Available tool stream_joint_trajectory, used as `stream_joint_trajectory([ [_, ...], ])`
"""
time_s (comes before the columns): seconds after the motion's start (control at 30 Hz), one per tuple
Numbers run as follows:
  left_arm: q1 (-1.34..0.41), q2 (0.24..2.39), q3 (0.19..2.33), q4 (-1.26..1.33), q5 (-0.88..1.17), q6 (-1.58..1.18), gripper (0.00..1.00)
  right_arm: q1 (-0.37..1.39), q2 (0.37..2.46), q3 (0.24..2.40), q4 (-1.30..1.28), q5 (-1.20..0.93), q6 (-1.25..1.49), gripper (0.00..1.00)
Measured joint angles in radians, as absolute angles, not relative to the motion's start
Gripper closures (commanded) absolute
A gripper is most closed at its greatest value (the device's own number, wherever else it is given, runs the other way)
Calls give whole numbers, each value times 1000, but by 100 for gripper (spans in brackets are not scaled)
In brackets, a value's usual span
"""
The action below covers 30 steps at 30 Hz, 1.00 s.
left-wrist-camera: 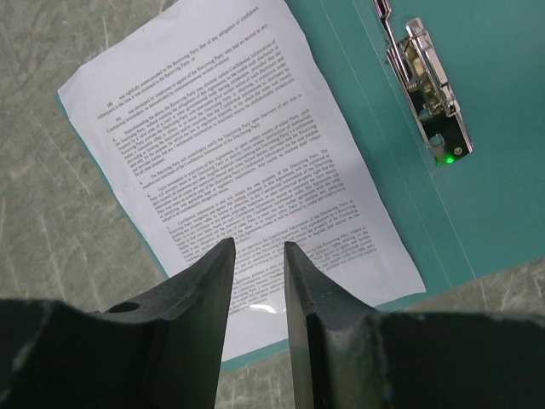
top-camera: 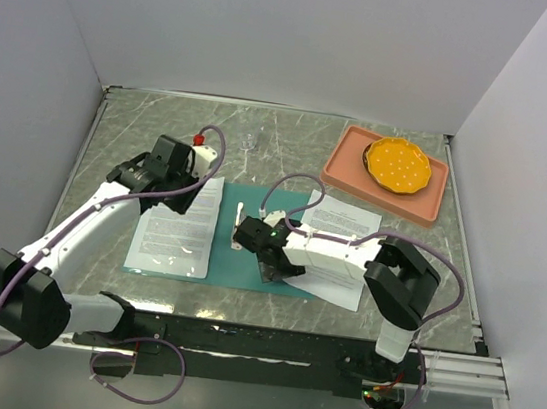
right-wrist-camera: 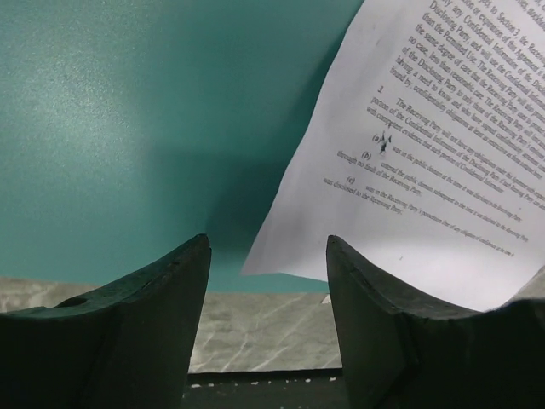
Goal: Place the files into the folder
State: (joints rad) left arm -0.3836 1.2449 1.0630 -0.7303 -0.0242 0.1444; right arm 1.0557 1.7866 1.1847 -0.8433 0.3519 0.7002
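The teal folder (top-camera: 254,202) lies open on the marble table, its metal clip (left-wrist-camera: 434,94) at the spine. One of the files, a printed sheet (top-camera: 177,232), rests flat on the folder's left half. My left gripper (top-camera: 175,200) hovers over that sheet (left-wrist-camera: 255,145); in the left wrist view the gripper (left-wrist-camera: 259,244) is open by a narrow gap with nothing in it. The second sheet (top-camera: 342,236) lies across the folder's right edge and onto the table. My right gripper (top-camera: 273,271) is low at that sheet's near-left corner (right-wrist-camera: 409,170); in the right wrist view the gripper (right-wrist-camera: 267,239) is open, with the corner just beyond its tips over the folder (right-wrist-camera: 128,128).
A salmon-pink tray (top-camera: 344,168) holding an orange dish (top-camera: 398,164) stands at the back right. A small clear object (top-camera: 249,142) sits near the back edge. White walls enclose the table on three sides, and a black rail (top-camera: 265,343) runs along the near edge.
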Motion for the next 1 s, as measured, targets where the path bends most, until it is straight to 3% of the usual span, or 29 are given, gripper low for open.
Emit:
stream_joint_trajectory([
  [0.3,-384,1223,1024,-730,-25,145,63,1058,1806,1186,-825,361,731,71],
  [0.47,-384,1221,1009,-730,-25,146,63,1058,1806,1186,-818,370,740,74],
  [0.8,-384,1221,1002,-730,-24,145,63,1058,1806,1185,-815,382,739,100],
  [1.0,-384,1221,1001,-727,-24,145,63,1070,1803,1186,-796,384,714,100],
])
